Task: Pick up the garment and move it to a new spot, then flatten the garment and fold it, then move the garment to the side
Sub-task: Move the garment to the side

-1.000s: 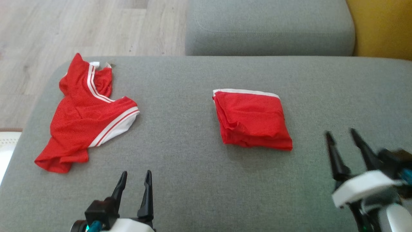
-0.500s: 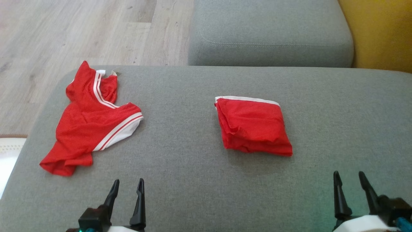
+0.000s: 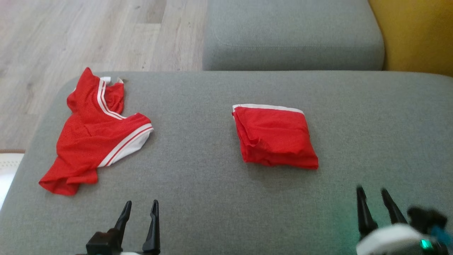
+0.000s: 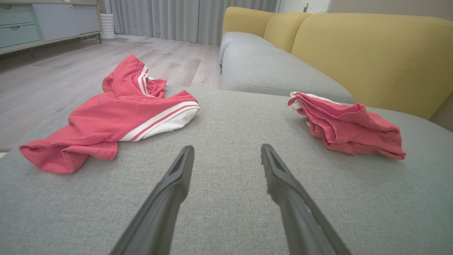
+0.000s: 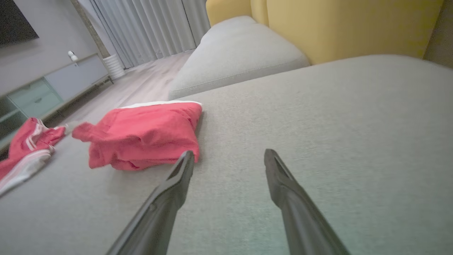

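Red, white-striped jersey [image 3: 95, 134] lies crumpled at the left of the grey sofa cushion [image 3: 198, 141], not yet picked up, flattened or folded; a folded red garment [image 3: 274, 136], perhaps shorts, sits mid-cushion, still to be moved to the side. Nearer, the left gripper [image 3: 141, 202] and right gripper [image 3: 372, 190] hover, jaws apart, empty.

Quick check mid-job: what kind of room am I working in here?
Most likely a home living room. The work surface is a grey sofa seat with yellow back cushions, beside a wood-plank floor, and the left wrist view shows long curtains and a low cabinet with drawers.
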You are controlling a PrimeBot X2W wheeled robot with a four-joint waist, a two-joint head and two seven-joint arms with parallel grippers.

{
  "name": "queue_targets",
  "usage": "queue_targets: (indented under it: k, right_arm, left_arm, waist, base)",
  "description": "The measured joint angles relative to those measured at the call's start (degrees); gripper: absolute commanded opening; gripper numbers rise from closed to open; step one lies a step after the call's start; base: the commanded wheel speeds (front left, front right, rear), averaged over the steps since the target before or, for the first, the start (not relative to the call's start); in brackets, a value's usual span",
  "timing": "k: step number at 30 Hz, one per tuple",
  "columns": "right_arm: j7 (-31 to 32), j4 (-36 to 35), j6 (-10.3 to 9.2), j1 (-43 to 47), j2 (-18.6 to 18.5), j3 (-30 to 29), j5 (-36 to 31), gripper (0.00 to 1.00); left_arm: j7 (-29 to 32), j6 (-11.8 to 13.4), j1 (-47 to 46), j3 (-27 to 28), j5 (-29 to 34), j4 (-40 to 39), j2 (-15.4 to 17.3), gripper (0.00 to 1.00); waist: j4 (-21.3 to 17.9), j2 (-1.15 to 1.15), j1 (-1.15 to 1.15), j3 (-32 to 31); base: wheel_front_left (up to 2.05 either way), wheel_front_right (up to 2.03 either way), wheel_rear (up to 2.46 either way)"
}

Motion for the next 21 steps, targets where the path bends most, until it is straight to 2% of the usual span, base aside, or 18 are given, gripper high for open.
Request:
queue_targets:
  k: [2,3,8,13,21]
  right_arm:
    - [6.2,-0.8,0.0,-3.7,0.1,1.5,7.7,1.0]
    - [8.7,-1.4,0.0,-5.6,0.1,1.7,9.3,1.0]
    - [24.3,-2.5,0.0,-17.9,-0.2,2.2,14.7,1.0]
    - [37.6,2.5,0.0,-28.5,-2.1,2.6,17.3,1.0]
    - [44.7,14.4,0.0,-38.6,-3.5,-1.5,16.0,1.0]
  left_arm:
    - [0.0,-0.1,-0.1,-0.1,0.0,0.0,0.0,1.0]
    - [0.0,-0.1,-0.2,-0.1,0.0,0.0,0.0,1.0]
    - [0.0,-0.6,-1.8,-0.3,0.0,0.0,-0.1,1.0]
    - [0.0,-1.5,-7.8,-2.0,-0.2,0.0,-0.2,1.0]
    - [0.0,-1.1,-12.2,-4.4,-1.6,0.6,-0.4,1.0]
  waist:
    - [-0.2,0.0,0.0,0.9]
    - [-0.3,0.0,0.0,1.3]
    - [0.0,0.0,0.0,4.7]
    - [1.1,0.0,0.0,9.6]
    - [5.8,0.0,0.0,15.3]
  base:
    - [0.0,0.0,0.0]
    - [0.0,0.0,0.0]
    - [0.0,0.0,0.0]
    - [0.0,0.0,0.0]
    - [0.0,0.0,0.0]
